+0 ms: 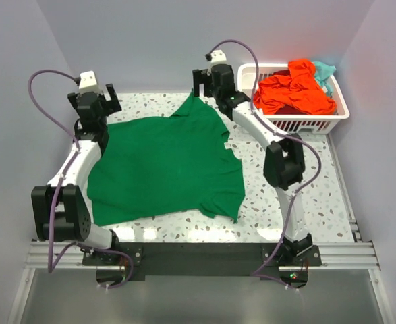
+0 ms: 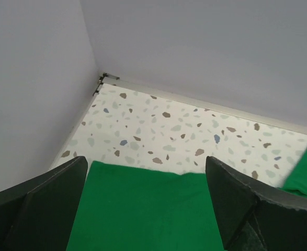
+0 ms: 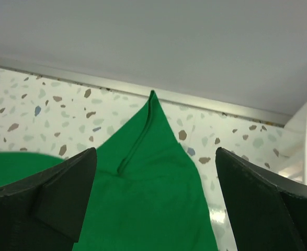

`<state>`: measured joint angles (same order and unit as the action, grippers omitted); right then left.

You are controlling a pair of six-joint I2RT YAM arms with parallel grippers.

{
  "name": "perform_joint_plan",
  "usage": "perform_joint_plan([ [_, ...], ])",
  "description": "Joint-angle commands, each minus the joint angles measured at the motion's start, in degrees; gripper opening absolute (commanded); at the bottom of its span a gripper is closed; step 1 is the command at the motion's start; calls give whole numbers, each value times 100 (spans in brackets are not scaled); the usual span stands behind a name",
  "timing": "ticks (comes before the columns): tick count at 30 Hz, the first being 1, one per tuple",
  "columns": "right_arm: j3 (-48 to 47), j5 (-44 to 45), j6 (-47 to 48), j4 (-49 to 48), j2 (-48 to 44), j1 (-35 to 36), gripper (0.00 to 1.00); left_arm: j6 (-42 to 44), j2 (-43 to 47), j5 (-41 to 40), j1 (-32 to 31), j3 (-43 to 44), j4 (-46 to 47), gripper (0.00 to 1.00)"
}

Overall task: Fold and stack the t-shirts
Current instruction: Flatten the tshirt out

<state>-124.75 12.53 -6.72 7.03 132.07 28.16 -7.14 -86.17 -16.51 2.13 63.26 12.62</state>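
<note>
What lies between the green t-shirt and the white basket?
In the top view, the right arm's white forearm crosses bare speckled table between the green t-shirt and the basket; nothing else lies there.

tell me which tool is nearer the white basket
Right. The right tool is just left of the white basket; the left tool is across the green t-shirt, near the far-left corner.

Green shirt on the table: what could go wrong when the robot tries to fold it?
The green shirt lies crooked, one far corner sticking out to a point. The left gripper and right gripper hang open over its far edge; if they pinch uneven spots, the fold may come out lopsided. The right one is also close to the white basket and might bump it.
</note>
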Motion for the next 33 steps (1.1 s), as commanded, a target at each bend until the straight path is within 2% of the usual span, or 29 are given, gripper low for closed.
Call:
perform_joint_plan([
  [1,1218,-224,-390,-904,-1707,-4,99,-481,680,552,-28,-428,575,100],
  [4,2449,-462,-786,-1053,-2306,66,98,-622,698,640,-134,-780,355,100],
  [7,3269,-734,-1076,-1072,-2528,180,98,-684,558,895,-134,-1079,206,100],
  [11,3878,-831,-1191,-896,-2581,313,99,-719,189,1062,-81,-1325,74,100],
  [16,4616,-1034,-1384,-1133,-2529,321,98,-789,-198,1168,-37,-1299,-181,100],
  [24,4925,-1087,-1376,-1116,-2142,374,99,-833,-400,1106,6,-1422,-225,100],
  [33,4741,-858,-1437,-765,-1562,357,98,-833,-1182,1238,24,-1080,-462,100],
])
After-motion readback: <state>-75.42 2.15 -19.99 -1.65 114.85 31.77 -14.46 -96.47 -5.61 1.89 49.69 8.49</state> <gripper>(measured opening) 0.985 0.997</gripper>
